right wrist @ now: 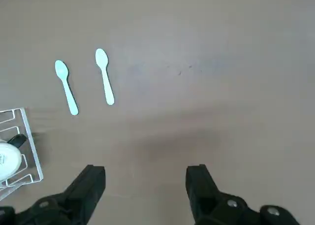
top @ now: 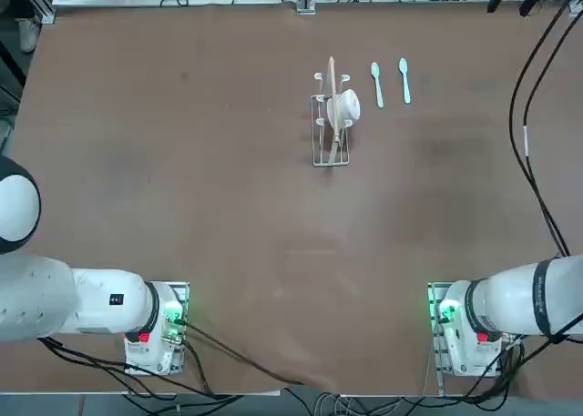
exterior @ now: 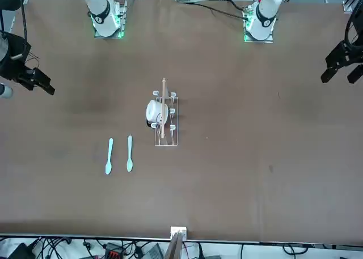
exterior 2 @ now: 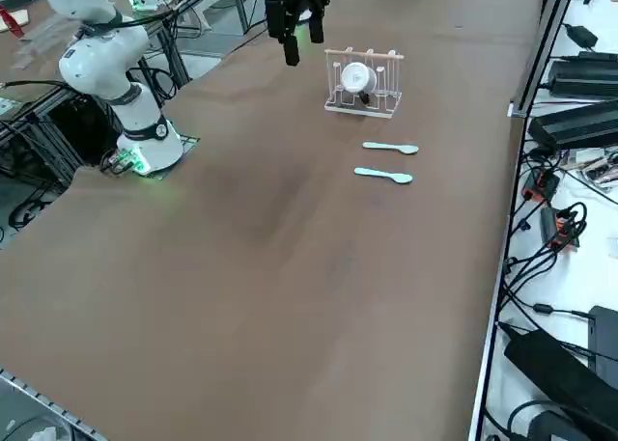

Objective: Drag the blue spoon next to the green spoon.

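The blue spoon (top: 404, 79) (exterior: 109, 156) (exterior 2: 383, 176) (right wrist: 104, 76) lies flat on the brown table, at the far right. The green spoon (top: 376, 84) (exterior: 129, 153) (exterior 2: 391, 148) (right wrist: 66, 87) lies parallel beside it, a small gap between them, on the side nearer the wire rack. Both bowls point away from the robot. My right gripper (right wrist: 145, 180) (exterior: 35, 79) hangs high above the table, to the right of the spoons and nearer the robot. It is open, with nothing between its fingers (right wrist: 91, 183).
A wire rack (top: 332, 125) (exterior: 165, 120) (exterior 2: 363, 82) with a white cup (top: 344, 106) and a wooden stick in it stands just left of the green spoon. Cables and gear lie beyond the table's far and right edges.
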{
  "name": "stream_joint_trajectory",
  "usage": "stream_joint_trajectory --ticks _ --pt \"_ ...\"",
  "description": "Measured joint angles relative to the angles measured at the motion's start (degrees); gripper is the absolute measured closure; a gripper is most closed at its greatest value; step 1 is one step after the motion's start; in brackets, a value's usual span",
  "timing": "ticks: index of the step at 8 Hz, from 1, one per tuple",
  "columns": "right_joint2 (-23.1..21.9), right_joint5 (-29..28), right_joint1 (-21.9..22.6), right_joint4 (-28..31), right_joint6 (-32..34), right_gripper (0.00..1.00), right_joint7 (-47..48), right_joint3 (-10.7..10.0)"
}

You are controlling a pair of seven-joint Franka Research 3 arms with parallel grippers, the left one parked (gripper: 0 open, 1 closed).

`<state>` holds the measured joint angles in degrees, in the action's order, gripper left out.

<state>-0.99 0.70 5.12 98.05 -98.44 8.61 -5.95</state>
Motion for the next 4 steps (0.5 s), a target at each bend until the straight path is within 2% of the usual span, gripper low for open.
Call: stream_joint_trajectory --ticks 4 --pt "0.00 0.00 -0.01 0.00 0.00 0.00 0.00 0.00"
